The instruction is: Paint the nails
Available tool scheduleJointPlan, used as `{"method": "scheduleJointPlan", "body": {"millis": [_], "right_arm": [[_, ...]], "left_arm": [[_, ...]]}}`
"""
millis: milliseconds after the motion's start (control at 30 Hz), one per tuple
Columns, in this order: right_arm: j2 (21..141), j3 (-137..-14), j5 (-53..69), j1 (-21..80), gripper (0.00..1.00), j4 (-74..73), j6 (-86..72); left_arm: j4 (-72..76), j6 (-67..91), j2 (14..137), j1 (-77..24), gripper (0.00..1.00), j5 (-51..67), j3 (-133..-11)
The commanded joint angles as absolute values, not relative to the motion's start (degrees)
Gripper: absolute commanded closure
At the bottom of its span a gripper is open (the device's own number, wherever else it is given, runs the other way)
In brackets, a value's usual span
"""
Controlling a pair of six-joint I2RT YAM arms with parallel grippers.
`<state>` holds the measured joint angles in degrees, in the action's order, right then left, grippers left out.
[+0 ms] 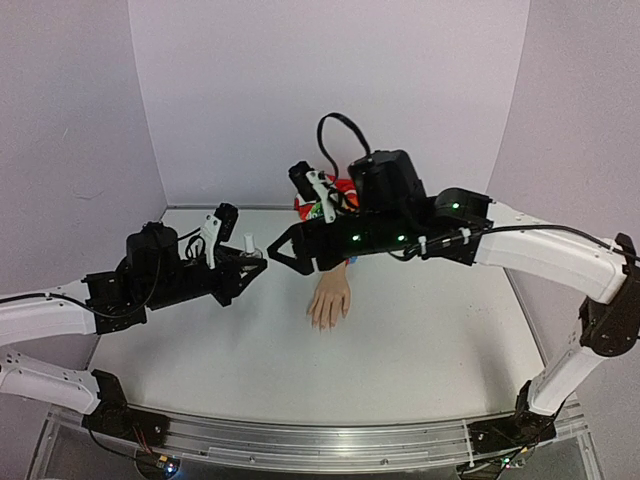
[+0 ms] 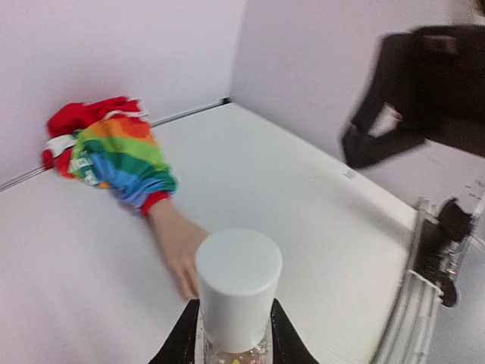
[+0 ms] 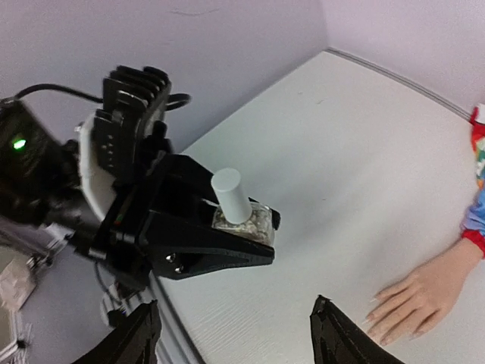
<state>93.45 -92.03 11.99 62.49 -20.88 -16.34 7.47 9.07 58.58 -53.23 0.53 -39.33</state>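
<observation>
1 white-capped bottle (image 3: 241, 216) clamped in left end effector (image 1: 258, 262); right end effector (image 3: 235, 318) spread apart, empty.

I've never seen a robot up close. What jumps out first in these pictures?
A pale fake hand lies flat in the middle of the table, its rainbow sleeve bunched toward the back wall. The robot's left hand is shut on a small clear bottle with a white cap, held upright to the left of the fake hand. The right hand hangs open facing the bottle, holding nothing.
</observation>
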Motion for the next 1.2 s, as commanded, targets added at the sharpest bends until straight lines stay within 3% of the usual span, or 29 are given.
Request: {"method": "scheduleJointPlan", "body": {"millis": [0, 233, 500, 700, 933, 1167], "right_arm": [[89.5, -89.2, 40.0, 58.0, 0.25, -16.1, -6.5], [92.7, -93.0, 53.8, 57.5, 0.33, -15.6, -0.5], [97.1, -95.4, 61.4, 57.5, 0.46, -14.4, -0.7], [98.6, -95.6, 63.7, 57.5, 0.65, -13.5, -1.5], [98.6, -94.0, 64.2, 57.6, 0.99, -12.4, -0.9], [97.4, -89.2, 50.7, 58.9, 1.0, -11.3, -2.6]], "left_arm": [[17.2, 8.9, 54.2, -53.3, 1.0, 26.7, -37.4], [17.4, 13.3, 60.0, -53.3, 1.0, 48.0, -43.1], [18.6, 13.4, 62.9, -53.2, 1.0, 51.1, -45.0], [18.6, 13.5, 64.6, -53.3, 1.0, 52.3, -46.2], [18.1, 13.1, 63.5, -53.3, 1.0, 48.1, -46.1], [13.4, 11.4, 59.1, -53.3, 1.0, 22.8, -46.2]]}}
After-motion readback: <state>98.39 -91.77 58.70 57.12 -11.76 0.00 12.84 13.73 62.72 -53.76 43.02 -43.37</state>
